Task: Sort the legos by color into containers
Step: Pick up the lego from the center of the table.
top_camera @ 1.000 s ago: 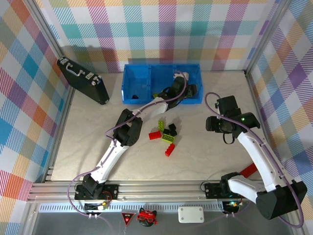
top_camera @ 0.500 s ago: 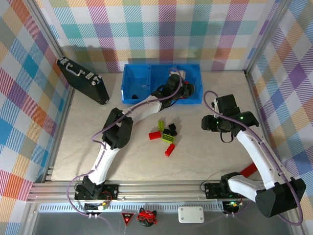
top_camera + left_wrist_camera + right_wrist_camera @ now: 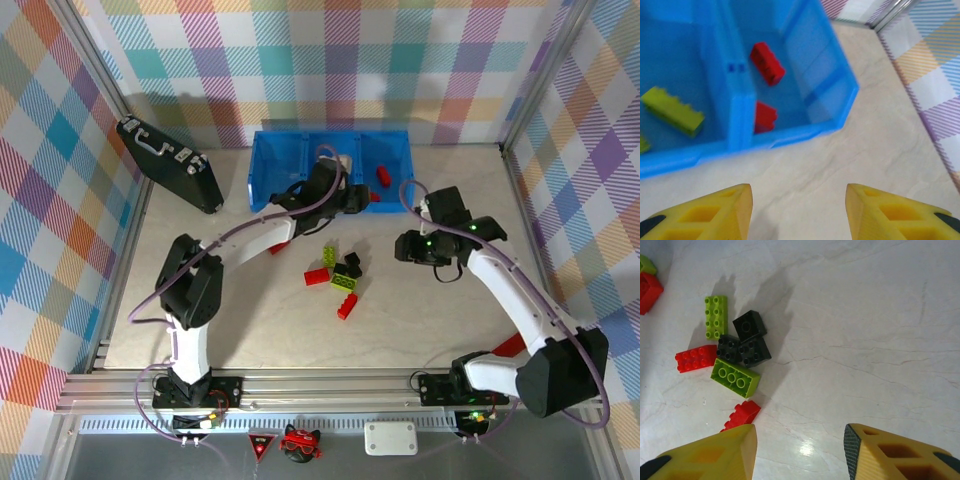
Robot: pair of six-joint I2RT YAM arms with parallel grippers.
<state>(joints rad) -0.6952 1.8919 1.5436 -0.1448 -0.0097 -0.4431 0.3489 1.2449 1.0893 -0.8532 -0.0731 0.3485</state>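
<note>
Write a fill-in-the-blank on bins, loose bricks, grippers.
1. The two bricks in the end compartment of the blue bin are ___.
2. The brick in the compartment beside it is ___.
3. The loose pile on the table mixes red, lime green and ___ bricks.
4. The left gripper and right gripper are both ___.
Missing: red; lime green; black; open.

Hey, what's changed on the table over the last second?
The left gripper pulled back leftward from the right bin compartment, uncovering a red brick there. The right gripper shifted left toward the loose pile. Pile and blue bin stayed put.
</note>
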